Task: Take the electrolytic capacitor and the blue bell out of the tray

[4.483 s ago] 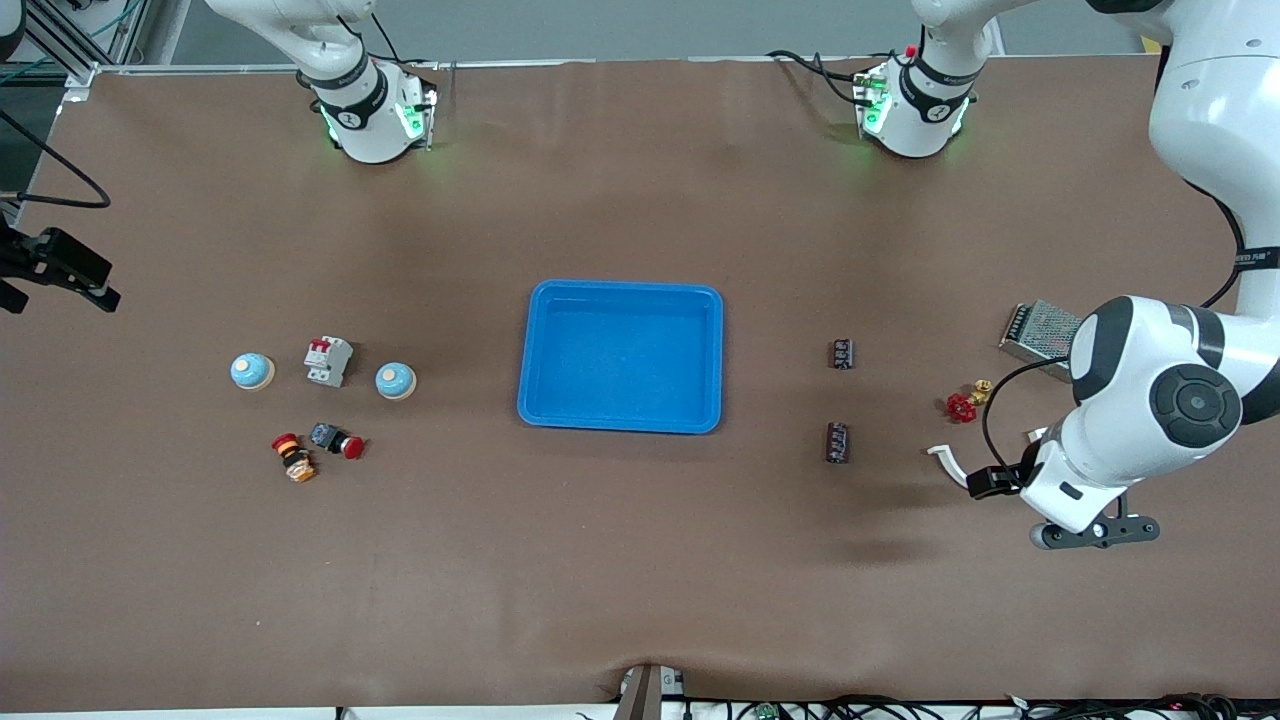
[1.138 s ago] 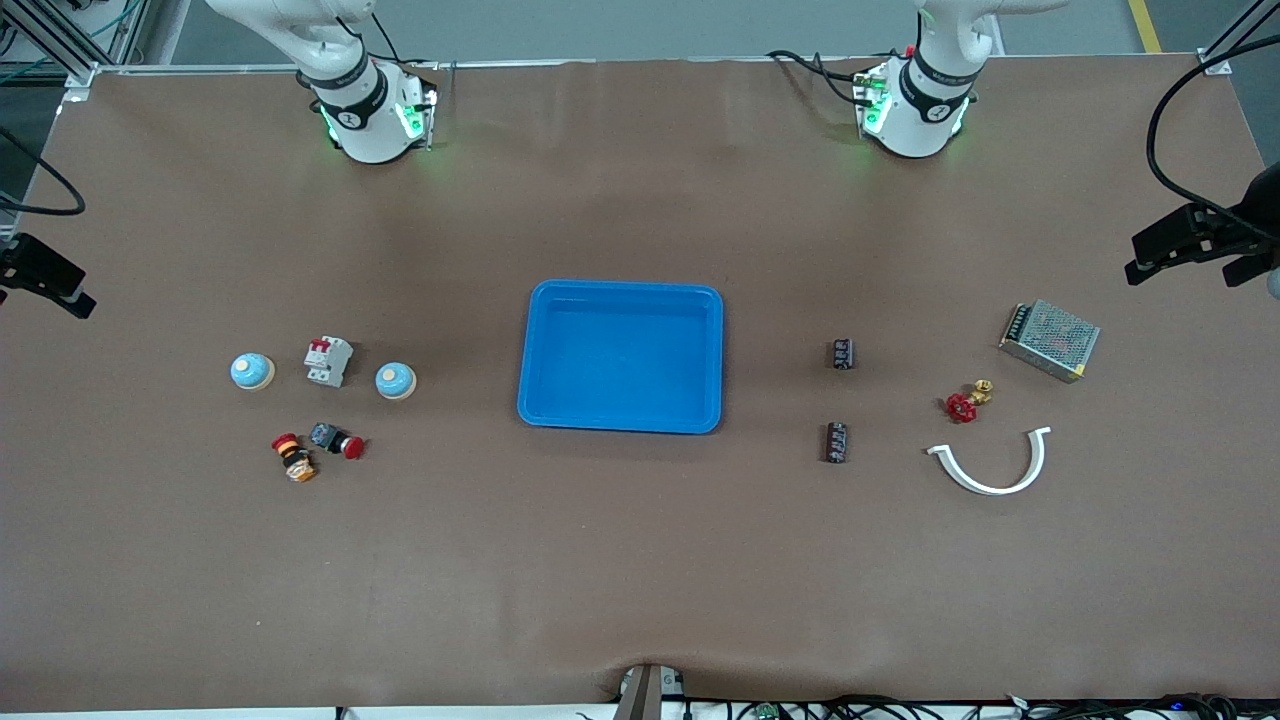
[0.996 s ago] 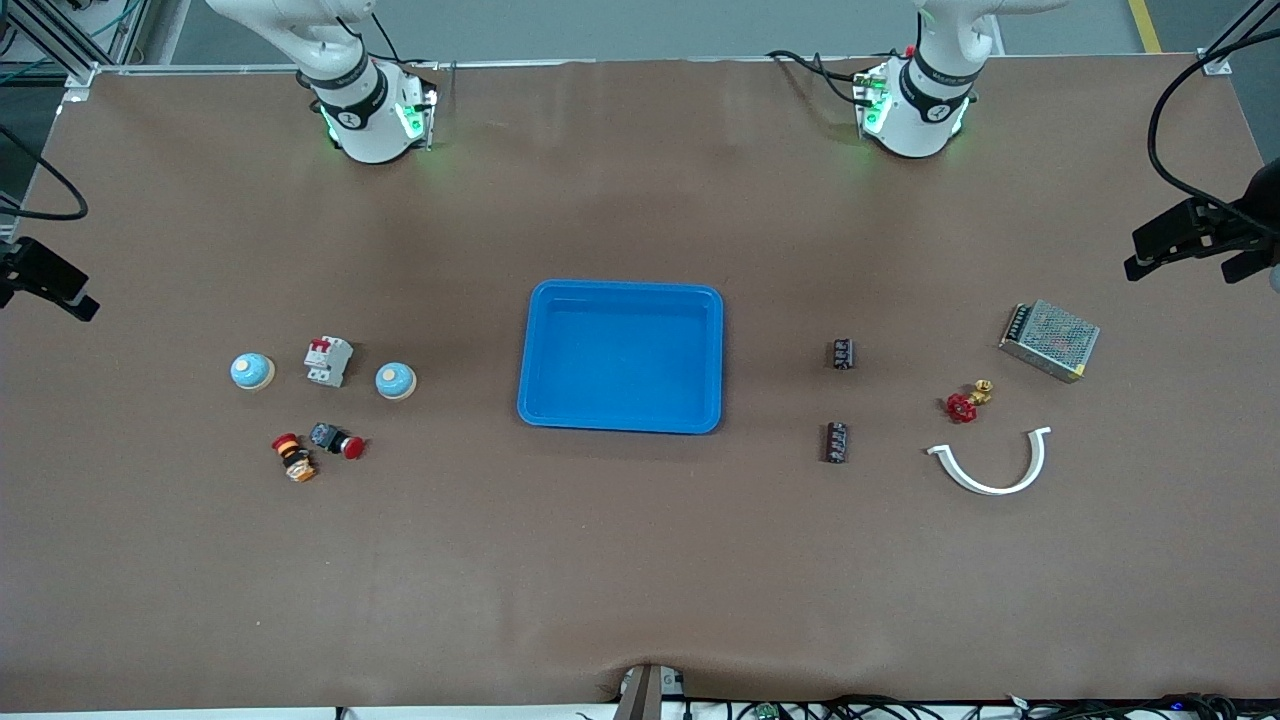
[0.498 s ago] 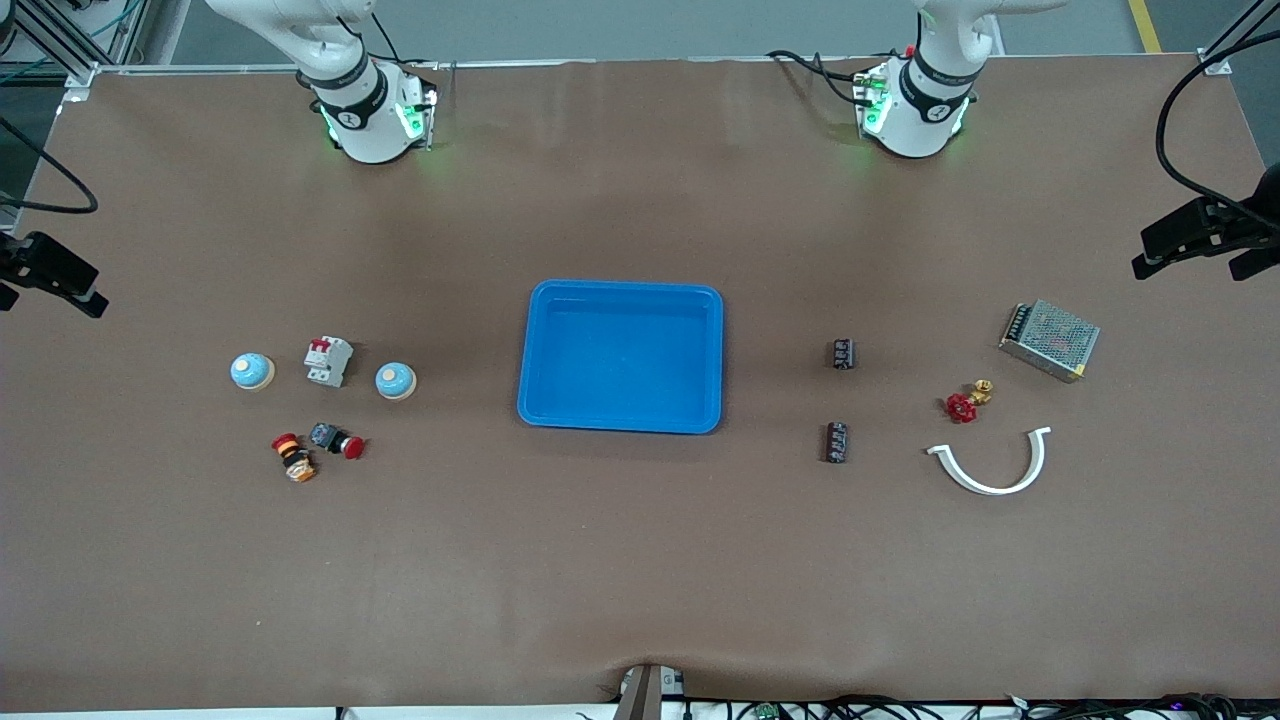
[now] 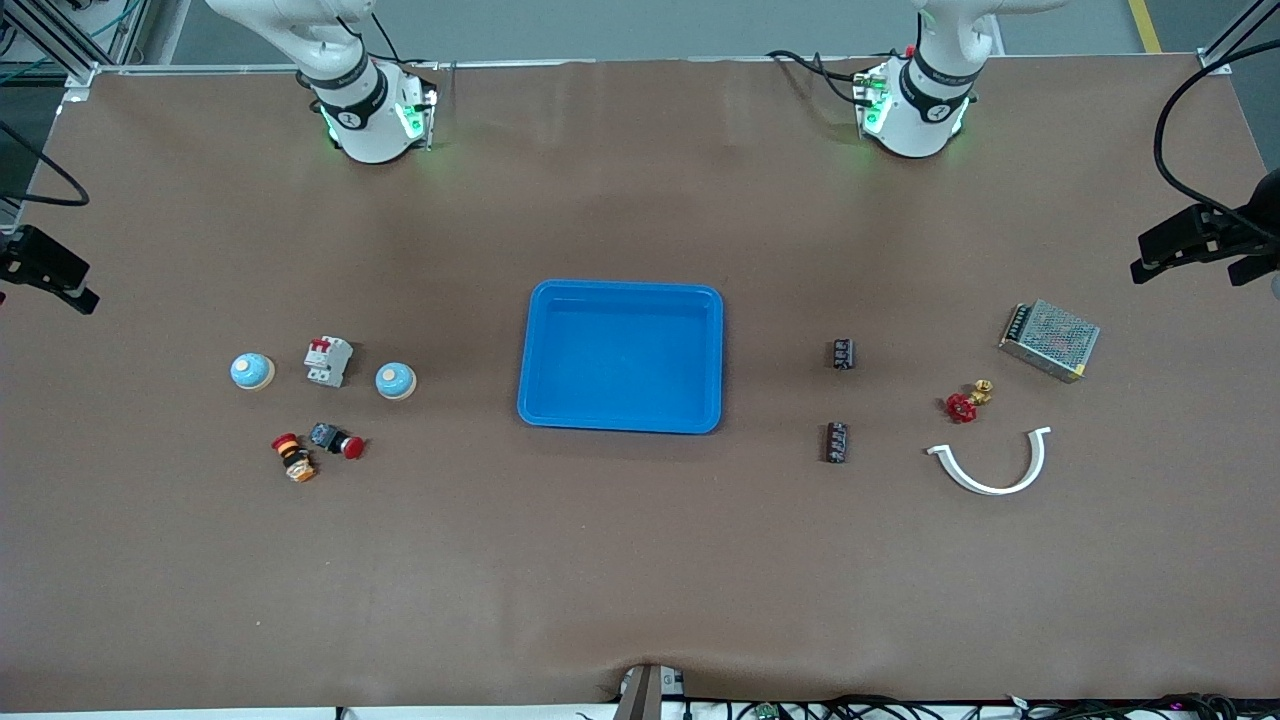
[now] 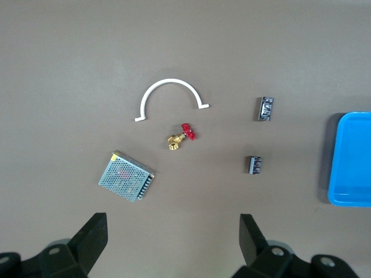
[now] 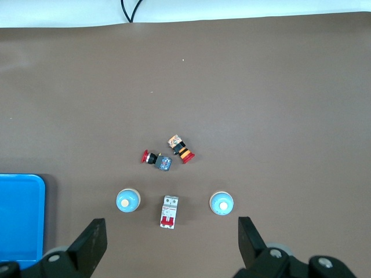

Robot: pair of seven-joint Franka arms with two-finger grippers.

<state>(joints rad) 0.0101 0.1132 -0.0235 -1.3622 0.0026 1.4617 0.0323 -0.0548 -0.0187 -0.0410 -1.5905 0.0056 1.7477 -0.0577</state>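
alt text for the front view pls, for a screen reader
An empty blue tray sits mid-table. Toward the left arm's end lie two capacitors, a red valve, a white arc and a mesh box; toward the right arm's end, two blue bells, a breaker and two red buttons. Both arms wait at the table ends.

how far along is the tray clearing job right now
Looks done: the tray holds nothing. Two capacitors lie on the table toward the left arm's end, two blue bells toward the right arm's end. Left gripper and right gripper hang open, empty. Nothing visibly left.
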